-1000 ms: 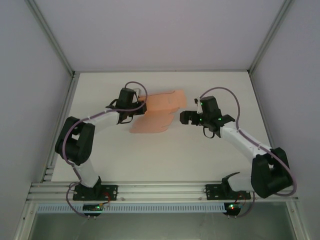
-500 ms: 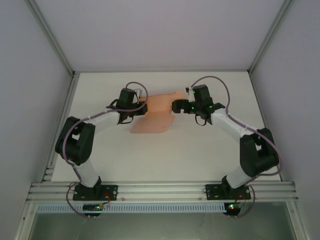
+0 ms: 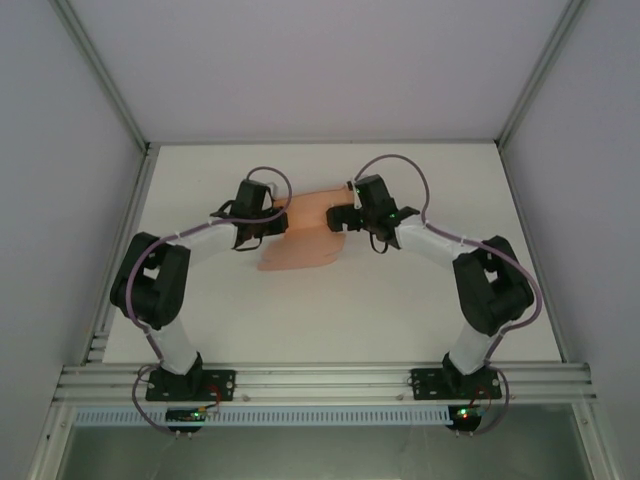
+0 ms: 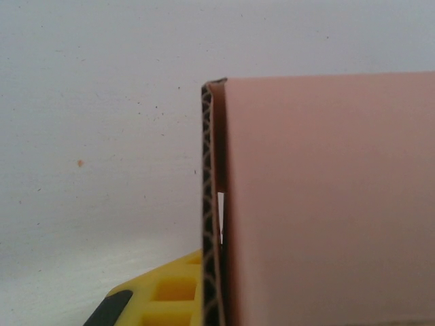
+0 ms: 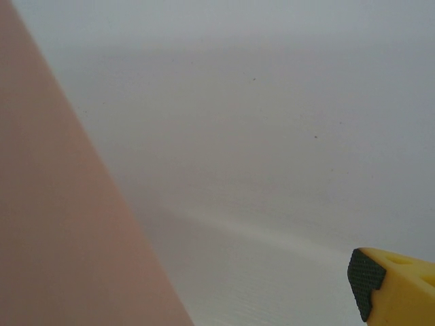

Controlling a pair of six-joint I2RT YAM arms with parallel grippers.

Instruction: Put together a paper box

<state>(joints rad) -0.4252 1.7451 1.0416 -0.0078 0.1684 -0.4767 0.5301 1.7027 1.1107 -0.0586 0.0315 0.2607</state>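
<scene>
Paper box (image 3: pixel 305 242), pink, lies in the middle of the white table (image 3: pixel 400 300); grey walls (image 3: pixel 320 70) stand round it; the left gripper (image 3: pixel 288 222) pinches its left edge; the right gripper (image 3: pixel 338 218) is at its right edge, and that claw is spread wide.

The paper box (image 4: pixel 326 204) panel lies against a dark finger pad (image 4: pixel 207 238).

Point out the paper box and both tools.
paper box (image 3: pixel 305 242), top view, middle of the pink sheet.
left tool (image 3: pixel 287 218), top view, between its fingertips.
right tool (image 3: pixel 338 218), top view, between its fingertips.
</scene>
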